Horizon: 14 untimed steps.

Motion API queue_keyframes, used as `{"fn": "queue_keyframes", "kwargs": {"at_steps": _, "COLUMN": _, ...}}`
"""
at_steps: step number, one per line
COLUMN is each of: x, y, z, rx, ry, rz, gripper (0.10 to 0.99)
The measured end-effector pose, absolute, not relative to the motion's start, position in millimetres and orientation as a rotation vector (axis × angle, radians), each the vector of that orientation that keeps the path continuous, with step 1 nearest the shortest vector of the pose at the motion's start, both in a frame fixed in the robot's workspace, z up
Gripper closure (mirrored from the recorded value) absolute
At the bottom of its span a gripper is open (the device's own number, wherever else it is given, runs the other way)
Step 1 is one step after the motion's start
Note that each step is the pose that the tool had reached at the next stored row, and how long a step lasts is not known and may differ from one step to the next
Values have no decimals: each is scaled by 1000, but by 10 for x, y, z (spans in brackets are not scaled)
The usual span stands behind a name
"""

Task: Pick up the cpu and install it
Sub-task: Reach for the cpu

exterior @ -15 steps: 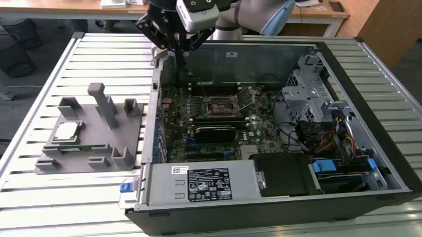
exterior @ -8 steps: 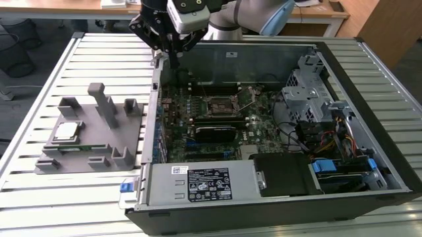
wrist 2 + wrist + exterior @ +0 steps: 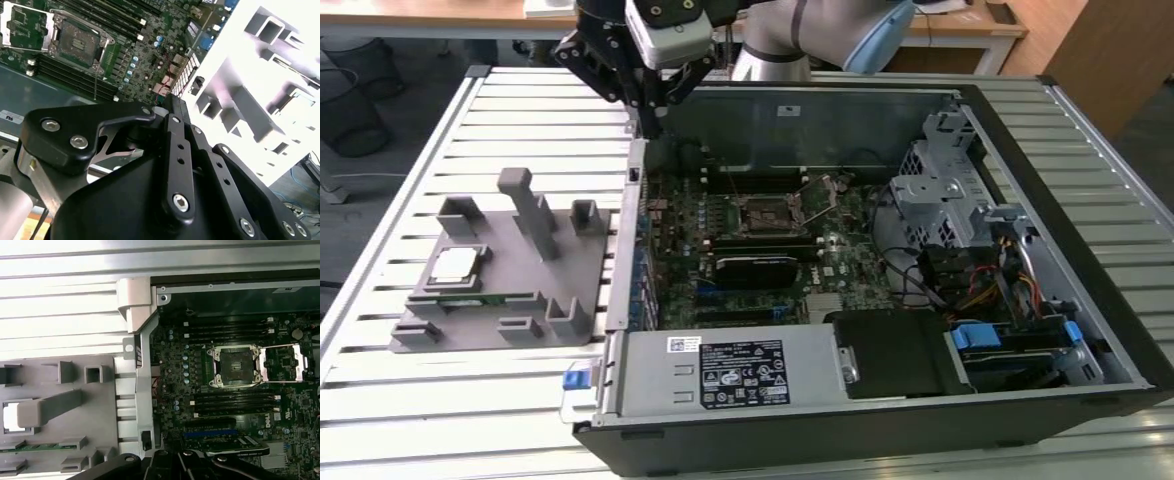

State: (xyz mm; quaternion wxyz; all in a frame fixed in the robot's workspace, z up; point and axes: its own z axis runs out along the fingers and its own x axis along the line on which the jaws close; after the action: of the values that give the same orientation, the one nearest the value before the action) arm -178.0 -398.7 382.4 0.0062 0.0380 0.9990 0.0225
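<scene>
The cpu (image 3: 454, 265), a small square chip with a pale silvery top, lies flat in a pocket of the grey fixture (image 3: 494, 320) on the exterior view's left. In the first wrist view the cpu (image 3: 10, 417) is partly covered by a grey post. My gripper (image 3: 647, 118) hangs above the back left corner of the open computer case (image 3: 854, 425), well away from the cpu, with its fingers closed together and nothing between them. The motherboard's cpu socket (image 3: 767, 210) (image 3: 235, 367) (image 3: 75, 42) is bare, with its metal load plate (image 3: 282, 362) swung open.
A green memory stick (image 3: 474, 297) sits in a fixture slot near the cpu. Tall grey posts (image 3: 520, 205) rise from the fixture. The case's left wall (image 3: 630, 250) stands between fixture and motherboard. A drive cage (image 3: 941, 185), cables and the power supply (image 3: 734, 375) fill the case.
</scene>
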Motion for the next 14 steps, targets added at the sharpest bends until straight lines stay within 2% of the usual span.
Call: {"fn": "queue_keyframes", "kwargs": {"at_steps": 14, "x": -1992, "y": -3987, "z": 3805, "rx": 119, "ry": 3127, "rz": 70, "gripper": 980}}
